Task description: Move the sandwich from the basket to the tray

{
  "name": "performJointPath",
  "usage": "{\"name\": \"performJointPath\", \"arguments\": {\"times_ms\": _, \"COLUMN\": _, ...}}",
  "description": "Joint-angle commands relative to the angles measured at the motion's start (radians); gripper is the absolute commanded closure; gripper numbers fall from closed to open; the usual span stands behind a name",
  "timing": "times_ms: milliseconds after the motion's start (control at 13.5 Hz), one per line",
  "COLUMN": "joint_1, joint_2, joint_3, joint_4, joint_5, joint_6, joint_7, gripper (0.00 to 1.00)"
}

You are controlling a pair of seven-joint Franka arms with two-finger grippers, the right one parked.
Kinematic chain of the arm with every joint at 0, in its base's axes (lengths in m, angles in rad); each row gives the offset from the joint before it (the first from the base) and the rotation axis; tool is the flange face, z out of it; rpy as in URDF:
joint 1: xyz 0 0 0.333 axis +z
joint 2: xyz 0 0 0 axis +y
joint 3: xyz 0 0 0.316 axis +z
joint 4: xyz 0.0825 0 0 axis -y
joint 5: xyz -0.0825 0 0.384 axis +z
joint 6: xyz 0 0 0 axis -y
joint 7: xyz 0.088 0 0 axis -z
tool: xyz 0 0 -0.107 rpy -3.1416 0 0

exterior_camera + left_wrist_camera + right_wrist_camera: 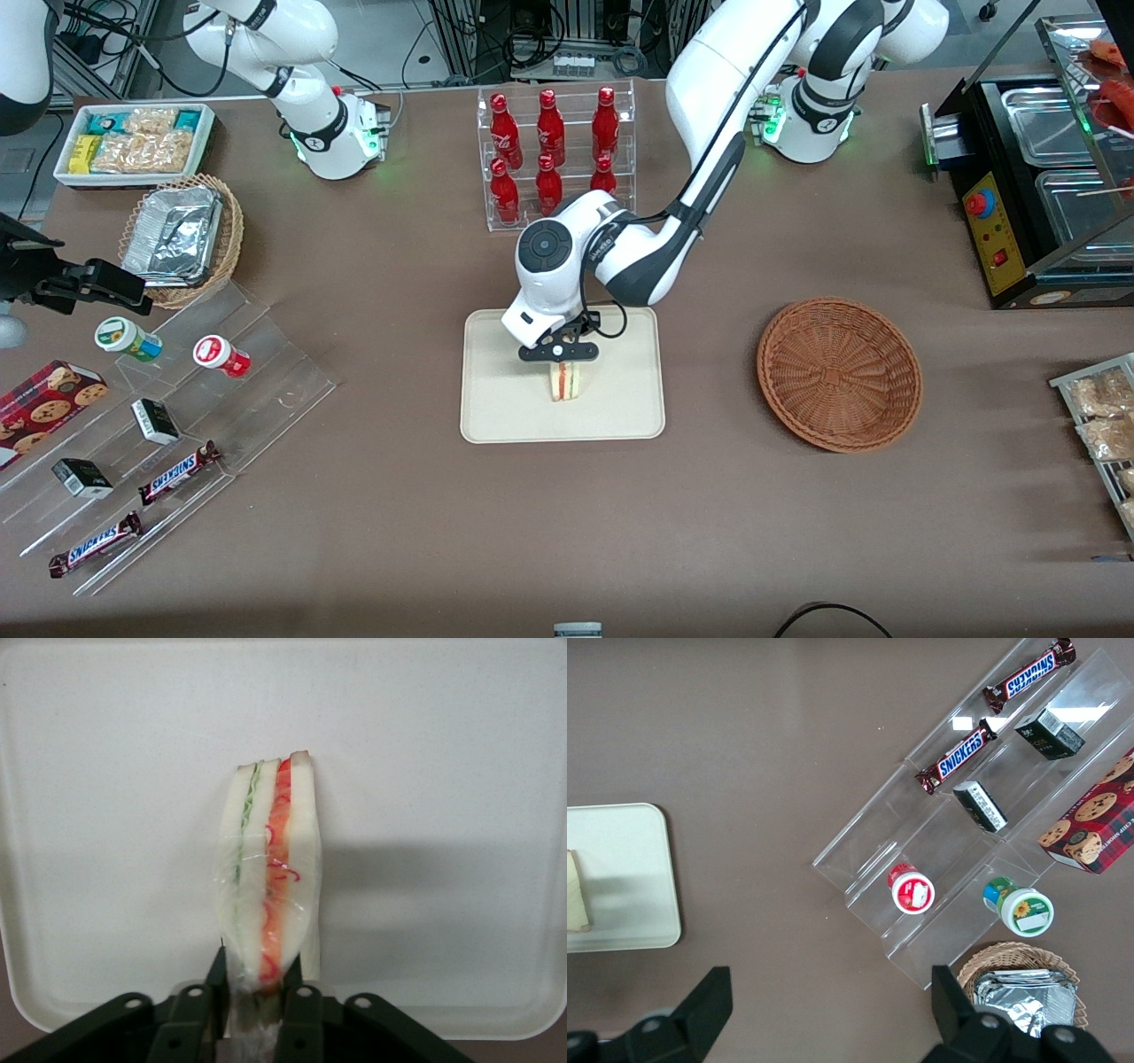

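Gripper (pixel 560 353) clamped on the sandwich (pixel 562 381), fingers (pixel 215 979) pinching the two bread faces at one end of the wedge, narrow gap, closed as far as the bread allows. Held by the flat sides rather than the filling edge, likely so the layers stay pressed together instead of sliding apart; plastic wrap visible around the slices in the wrist view. Wedge kept on edge, red, orange and green filling facing the wrist camera, reaching straight out from between the fingers toward the tray (pixel 483 416).

Directly over the tray now, about mid-tray and a little nearer the front camera than its centre. A shadow on the tray surface beside the sandwich. Whether the wedge's end touches the tray or hangs just above it: cannot tell. Gripper right above the sandwich in the front view, arm reaching in over the tray's edge farthest from that camera.

Basket (pixel 839 374) with nothing in it, on the counter (pixel 354 496) well apart from the tray, toward the working arm's end. Judged from this: carrying done, release onto the tray not yet made. Opening while the wedge stands on edge risks it tipping flat onto one bread face, harmless for the task.
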Motion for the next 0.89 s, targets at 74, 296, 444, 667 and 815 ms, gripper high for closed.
{"name": "performJointPath", "arguments": {"times_ms": 74, "joint_1": -0.014, "joint_2": 0.001, "joint_3": 0.017, "joint_4": 0.033, "joint_5": 0.014, "joint_6": -0.004, "joint_7": -0.003, "gripper": 0.01}}
{"name": "performJointPath", "arguments": {"times_ms": 296, "joint_1": 0.006, "joint_2": -0.071, "joint_3": 0.022, "joint_4": 0.032, "joint_5": 0.006, "joint_6": -0.036, "joint_7": -0.009, "gripper": 0.01}}
{"name": "performJointPath", "arguments": {"times_ms": 444, "joint_1": 0.069, "joint_2": -0.17, "joint_3": 0.025, "joint_4": 0.027, "joint_5": -0.005, "joint_6": -0.138, "joint_7": -0.006, "gripper": 0.01}}
{"name": "performJointPath", "arguments": {"times_ms": 667, "joint_1": 0.136, "joint_2": -0.305, "joint_3": 0.026, "joint_4": 0.022, "joint_5": -0.002, "joint_6": -0.322, "joint_7": -0.009, "gripper": 0.01}}
{"name": "performJointPath", "arguments": {"times_ms": 815, "joint_1": 0.214, "joint_2": -0.388, "joint_3": 0.026, "joint_4": 0.021, "joint_5": 0.001, "joint_6": -0.462, "joint_7": -0.004, "gripper": 0.01}}
